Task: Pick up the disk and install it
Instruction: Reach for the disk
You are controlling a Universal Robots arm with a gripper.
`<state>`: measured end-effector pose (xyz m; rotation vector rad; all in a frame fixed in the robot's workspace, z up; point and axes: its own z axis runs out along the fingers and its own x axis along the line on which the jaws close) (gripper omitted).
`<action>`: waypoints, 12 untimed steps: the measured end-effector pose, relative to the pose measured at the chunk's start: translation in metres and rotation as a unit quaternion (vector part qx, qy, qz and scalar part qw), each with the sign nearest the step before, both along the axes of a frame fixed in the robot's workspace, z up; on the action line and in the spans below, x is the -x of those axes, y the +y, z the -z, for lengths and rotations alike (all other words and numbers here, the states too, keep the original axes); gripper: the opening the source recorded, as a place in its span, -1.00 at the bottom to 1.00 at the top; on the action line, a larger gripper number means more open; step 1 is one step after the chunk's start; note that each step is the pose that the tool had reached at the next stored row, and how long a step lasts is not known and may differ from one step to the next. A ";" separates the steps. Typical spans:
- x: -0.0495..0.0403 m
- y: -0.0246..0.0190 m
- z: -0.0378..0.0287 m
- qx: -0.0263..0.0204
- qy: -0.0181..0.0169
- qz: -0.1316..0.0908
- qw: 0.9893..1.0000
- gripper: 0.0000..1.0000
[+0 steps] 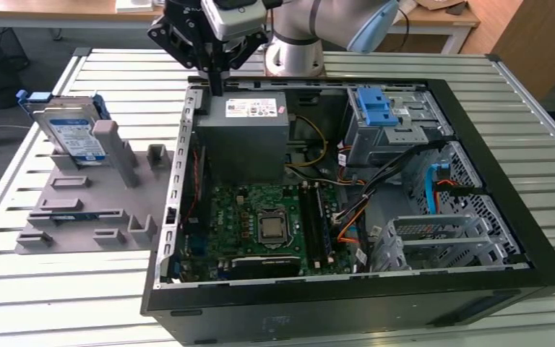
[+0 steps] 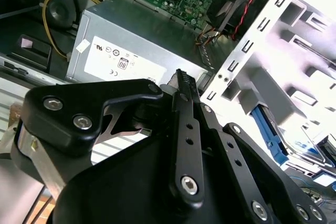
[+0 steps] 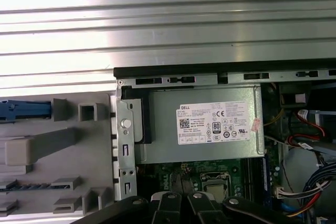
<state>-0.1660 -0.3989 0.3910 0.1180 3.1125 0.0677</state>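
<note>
**Item:** flat, rectangular silver-metal disk (image 1: pixel 70 134) with a blue-and-white label on its broad face and a blue plastic rail frame along its edges.

**Location:** it stands upright on edge in a slot of the grey moulded plastic holder (image 1: pixel 84 210). The holder lies on the slatted metal counter (image 1: pixel 66 303), to the exterior view's left of the open black computer case (image 1: pixel 509 217). The disk is outside the case and apart from it.

**Hand:** the black two-fingered hand (image 1: pixel 217 83) hangs over the rear edge of the case. It is just above the grey metal power-supply box with a white sticker (image 1: pixel 243 137) and well apart from the disk. Its fingers are drawn together with nothing between them.

**Progress:** judged to be at the very start. The disk has not been grasped or lifted, so both the pick-up and the installation remain to be done.

**Condition of item:** the label faces outward and the rail frame is fitted. No damage can be made out.
</note>
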 end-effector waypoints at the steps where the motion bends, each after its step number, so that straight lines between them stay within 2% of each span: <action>1: 0.0002 0.0000 0.0001 0.000 0.000 0.000 1.000 -0.79; 12: 0.0036 0.0000 0.0008 0.000 0.000 0.000 1.000 -0.79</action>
